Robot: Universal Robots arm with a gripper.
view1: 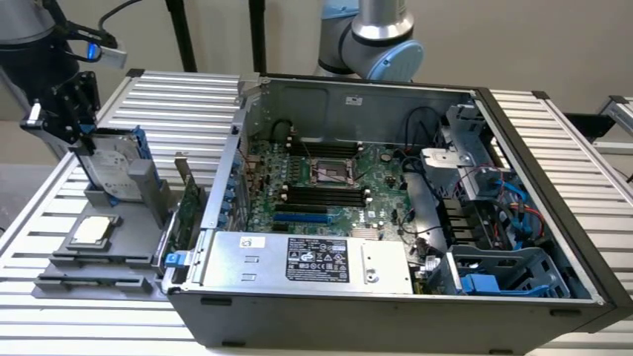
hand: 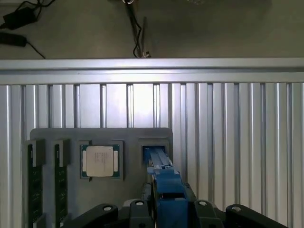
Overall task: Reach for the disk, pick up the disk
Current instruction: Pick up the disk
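- Right, the arm [view1: 35, 30] comes down from the exterior view's upper left, wrist pointing straight down at the grey tray [view1: 138, 248], and the gripper [view1: 87, 144] sits over the tray's far end.
- Jaws are narrow: in the wrist view the gripper [hand: 170, 209] has them pressed in on both sides of the blue rail, holding the upper end of the disk [hand: 164, 183].
- Over in the exterior view, the disk [view1: 117, 167] stands on edge in the tray, label side towards the exterior camera, its lower end down in its slot.
- Just beside that slot, the square silver chip [hand: 99, 160] lies flat in its own pocket of the tray [hand: 133, 135], and two memory sticks [hand: 34, 185] sit in slots beyond it.
- Close on the exterior view's right, a green card [view1: 188, 204] stands on edge between disk and case wall.
- Inside the case lies the silver box [view1: 307, 259] with the black label, well apart from the gripper.
- Everything rests on the slatted metal counter [view1: 59, 326].
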